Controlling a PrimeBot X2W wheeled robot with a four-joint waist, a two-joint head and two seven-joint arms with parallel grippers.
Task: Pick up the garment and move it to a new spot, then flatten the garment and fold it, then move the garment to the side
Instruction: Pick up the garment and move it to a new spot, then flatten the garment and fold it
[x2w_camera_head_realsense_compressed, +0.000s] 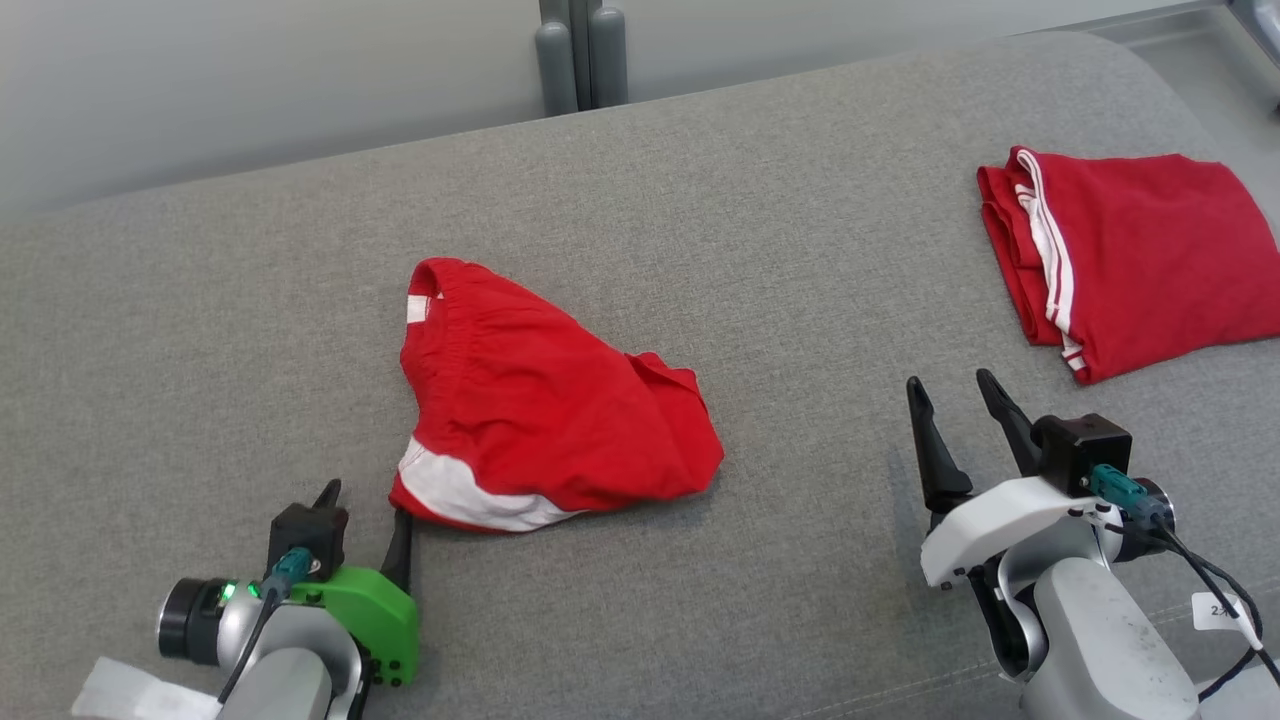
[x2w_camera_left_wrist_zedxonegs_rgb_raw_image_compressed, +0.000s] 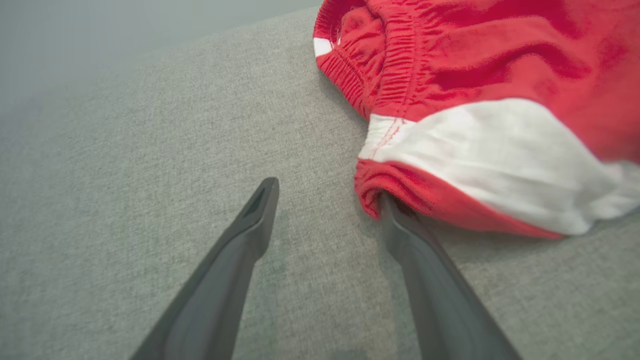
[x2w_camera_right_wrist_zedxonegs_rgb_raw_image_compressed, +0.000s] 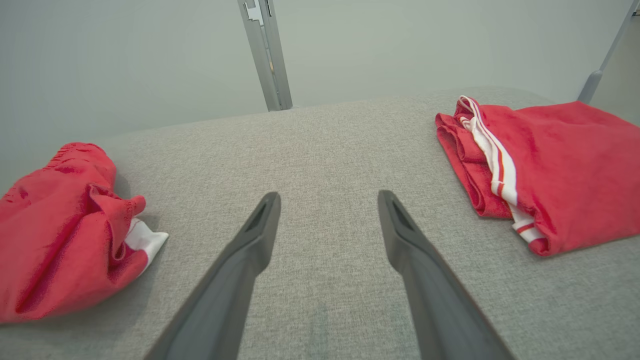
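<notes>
Red shorts (x2w_camera_head_realsense_compressed: 540, 420) with a white side stripe lie crumpled and unfolded on the grey cushion (x2w_camera_head_realsense_compressed: 700, 200), left of its middle. The elastic waistband is toward the far left and the white stripe runs along the near edge.

My left gripper (x2w_camera_head_realsense_compressed: 368, 502) is at the near-left corner of the shorts. Jaws: spread wide, nothing clamped. In the left wrist view one finger (x2w_camera_left_wrist_zedxonegs_rgb_raw_image_compressed: 425, 270) has its tip against the red hem below the white stripe. I cannot tell whether the tip is under the fold or only touching it. The other finger is over bare cushion just beside the cloth, apart from it.

My right gripper (x2w_camera_head_realsense_compressed: 950, 382) is over bare cushion to the right, well apart from the shorts. Jaws: wide, empty.

A folded garment (x2w_camera_head_realsense_compressed: 1140, 260), also red, with white stripes at its left edge, lies flat at the far right of the cushion, beyond the right gripper and not touching it.

Behind the cushion are a pale wall (x2w_camera_head_realsense_compressed: 200, 80) and a grey upright post (x2w_camera_head_realsense_compressed: 580, 50) at the far edge.
</notes>
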